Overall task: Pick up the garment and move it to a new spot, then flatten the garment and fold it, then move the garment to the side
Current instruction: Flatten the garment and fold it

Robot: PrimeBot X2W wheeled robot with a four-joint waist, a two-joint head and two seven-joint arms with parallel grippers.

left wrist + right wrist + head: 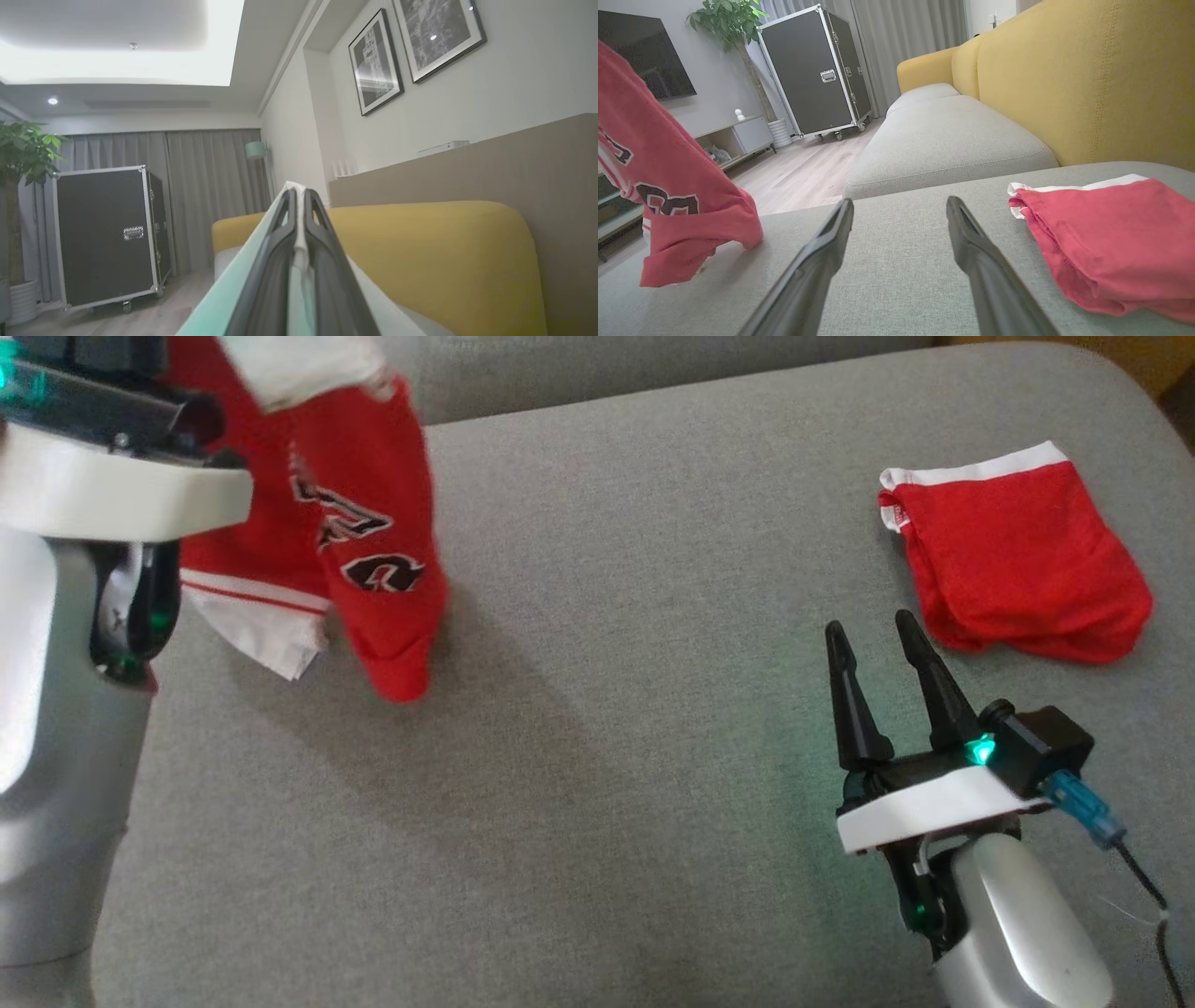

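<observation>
Head view, jersey: The red jersey [373, 541], with black lettering and white trim, hangs well to the left of the folded red shorts [1018, 560], and its lowest tip reaches the grey cushion [597, 784].
Head view, right hand: The right hand [867, 622] sits low over the cushion, near the shorts and just below and left of them. Its fingers are spread wide and hold nothing.
Head view, left forearm: The pale left forearm [56, 709] rises at the side farthest from the shorts, partly covering the jersey.
Left wrist view, left hand: The left hand [297, 196] is pinched tight on a white fold of the jersey, with a yellow backrest [444, 252] beyond it.
Right wrist view, shorts: The shorts [1101, 242] lie flat on the cushion just right of the parted fingers [971, 252].
Right wrist view, jersey: The jersey [668, 186] dangles on the far side of the fingers from the shorts, its hem touching the cushion.
</observation>
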